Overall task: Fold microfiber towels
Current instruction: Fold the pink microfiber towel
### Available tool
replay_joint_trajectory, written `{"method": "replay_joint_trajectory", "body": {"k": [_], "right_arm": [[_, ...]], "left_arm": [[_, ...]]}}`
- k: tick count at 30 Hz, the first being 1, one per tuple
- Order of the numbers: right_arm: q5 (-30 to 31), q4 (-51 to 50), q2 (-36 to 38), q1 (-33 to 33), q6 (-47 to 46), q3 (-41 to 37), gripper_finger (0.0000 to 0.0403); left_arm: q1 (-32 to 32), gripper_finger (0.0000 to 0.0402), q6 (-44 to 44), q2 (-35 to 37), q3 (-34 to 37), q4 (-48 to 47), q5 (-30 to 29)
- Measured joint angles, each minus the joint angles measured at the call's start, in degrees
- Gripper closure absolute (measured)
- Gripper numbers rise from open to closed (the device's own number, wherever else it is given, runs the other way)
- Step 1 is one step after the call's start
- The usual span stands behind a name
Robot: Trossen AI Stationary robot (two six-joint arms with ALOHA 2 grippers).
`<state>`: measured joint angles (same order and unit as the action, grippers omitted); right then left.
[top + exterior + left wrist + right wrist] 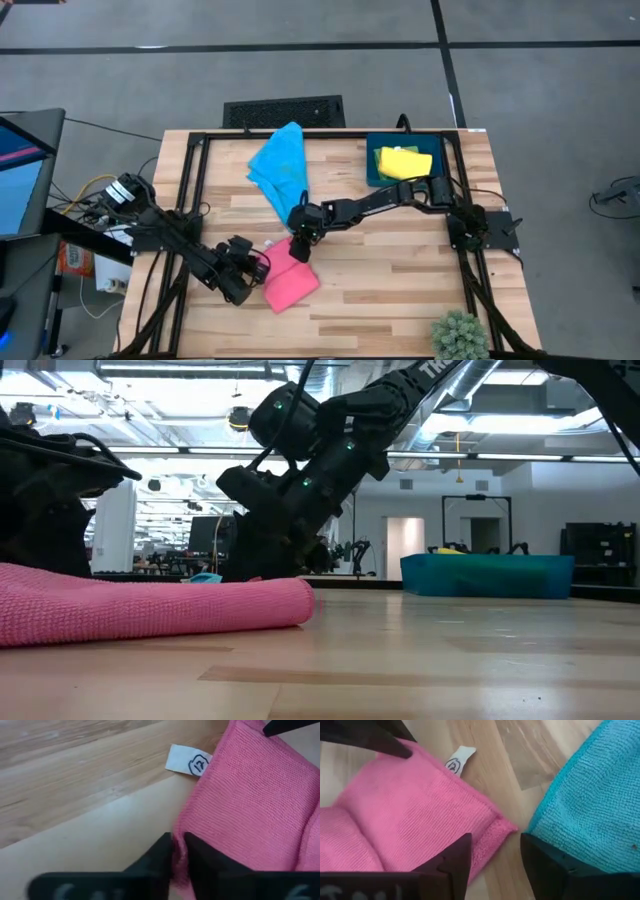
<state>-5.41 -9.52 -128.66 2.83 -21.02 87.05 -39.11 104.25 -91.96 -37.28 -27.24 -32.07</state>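
on wood table: left gripper (178,851) pinching knitted pink towel (250,805) edge, right gripper (495,857) jaws apart.

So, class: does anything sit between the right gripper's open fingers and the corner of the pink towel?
Nothing visible does. The right gripper hangs open directly over the pink towel corner, bare table between them. The blue towel lies just beside, apart from the pink one.
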Motion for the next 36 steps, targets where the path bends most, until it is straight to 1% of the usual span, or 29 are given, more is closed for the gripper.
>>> {"method": "replay_joint_trajectory", "body": {"k": [2, 3, 7, 10, 14, 17, 21, 24, 27, 30, 33, 36], "right_arm": [[-1.83, -0.48, 0.47, -0.79, -0.02, -0.06, 0.0216], [-2.82, -0.75, 0.86, -1.18, -0.02, -0.13, 0.0218], [-8.38, -0.63, 3.31, -3.08, -0.18, -0.11, 0.0218], [-11.13, -1.05, 4.21, -3.96, -1.76, -0.02, 0.0213], [-10.63, -3.2, 4.22, -2.99, -1.75, -0.07, 0.0207], [-10.64, -3.48, 3.67, -1.89, -1.7, -0.19, 0.0204], [-9.51, -3.81, 3.58, -0.96, -1.63, -0.3, 0.0204], [-4.95, -3.91, 3.58, -0.15, -0.79, -0.28, 0.0207], [-2.26, -3.7, 3.18, 0.44, -0.36, -0.24, 0.0207], [-1.77, -4.77, 2.54, 1.16, -1.21, -0.42, 0.0206], [0.3, -3.06, 0.78, 2.29, -1.64, 0.0, 0.0206], [0.97, -3.85, 0.94, 2.71, -1.7, -0.13, 0.0211]], "left_arm": [[0.23, 0.0387, 0.0, -0.02, 0.0, 0.25, -0.14], [0.28, 0.0393, -0.04, -0.04, 0.0, 0.41, -0.33], [0.28, 0.0394, -1.77, -0.07, -0.24, 0.57, -0.96], [0.36, 0.0399, -5.96, -0.04, -1.5, 0.16, -0.78], [0.47, 0.04, -15.15, 0.26, -4.41, 0.46, -0.29], [0.73, 0.04, -19.18, 0.24, -5.54, 0.03, -0.31], [1.3, 0.0401, -19.56, 0.26, -5.99, -1.76, -1.03], [1.77, 0.0401, -20.45, 0.28, -6.05, -1.71, -1.13], [2.13, 0.0401, -21.34, 0.31, -6.05, -1.69, -1.1], [2.54, 0.0401, -22.09, 0.37, -6.08, -1.61, -1.2], [3.03, 0.0401, -22.97, 0.39, -6.1, -1.51, -1.2], [3.4, 0.0401, -23.9, 0.39, -6.1, -1.53, -1.23]]}}
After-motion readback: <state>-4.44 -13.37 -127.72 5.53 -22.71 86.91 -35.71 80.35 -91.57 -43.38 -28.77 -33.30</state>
